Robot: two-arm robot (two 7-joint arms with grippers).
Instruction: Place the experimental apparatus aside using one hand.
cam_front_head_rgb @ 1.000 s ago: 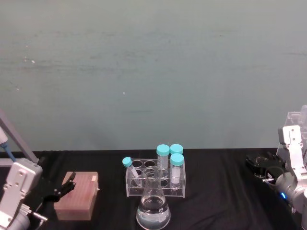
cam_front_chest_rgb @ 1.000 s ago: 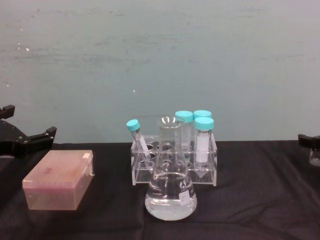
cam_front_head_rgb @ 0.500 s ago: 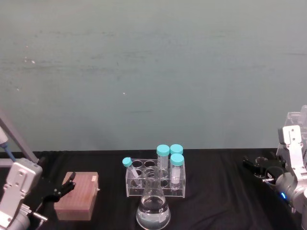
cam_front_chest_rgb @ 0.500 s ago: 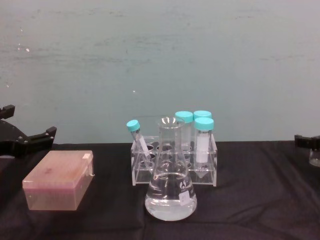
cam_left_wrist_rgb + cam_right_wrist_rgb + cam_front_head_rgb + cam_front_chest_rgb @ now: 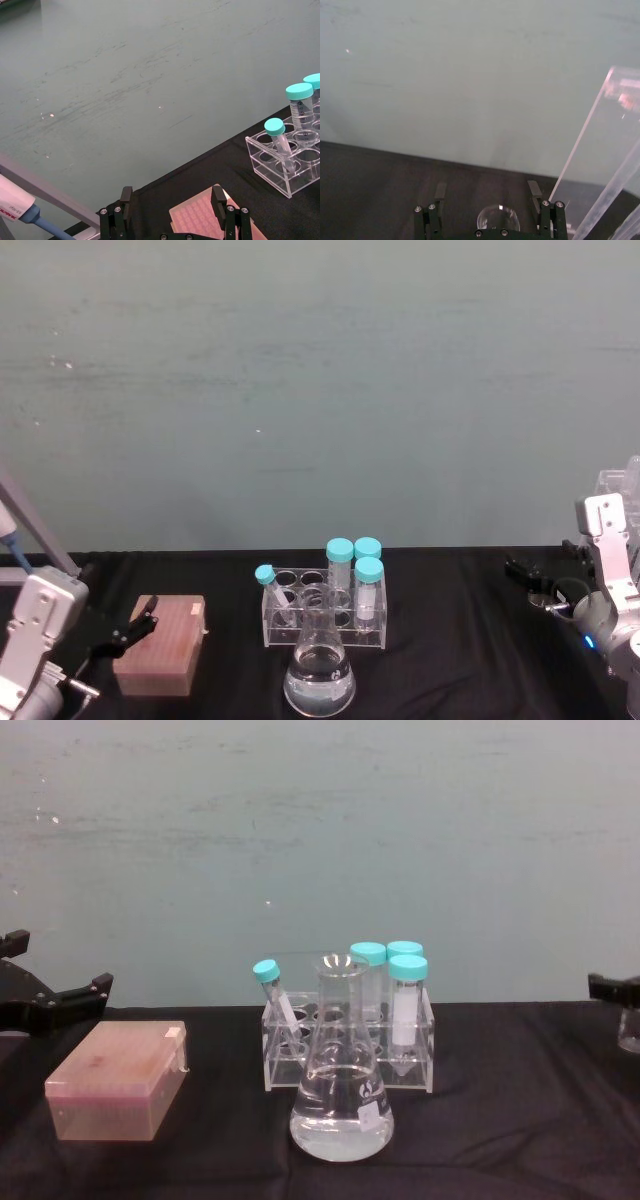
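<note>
A conical flask [image 5: 319, 680] [image 5: 341, 1110] holding clear liquid stands at the table's front centre. Just behind it is a clear rack [image 5: 325, 618] [image 5: 350, 1050] [image 5: 280, 160] with several blue-capped tubes. At the far right, a small glass beaker [image 5: 498, 219] [image 5: 630, 1032] sits low between the fingers of my right gripper [image 5: 487, 192] [image 5: 543, 568]. That gripper is open, and its fingers stand well clear of the glass on both sides. My left gripper [image 5: 171, 196] [image 5: 135, 630] hangs open over the near left edge of a pink box.
The pink tip box [image 5: 160, 645] [image 5: 118, 1078] [image 5: 200, 220] lies on the black cloth left of the rack. A tall clear acrylic panel [image 5: 592, 165] [image 5: 620, 485] rises close to the right gripper. A pipette [image 5: 17, 207] leans at the far left.
My right gripper has risen slightly and drifted a little toward the centre, while the beaker stays where it was. The left arm, the flask and the rack have not moved.
</note>
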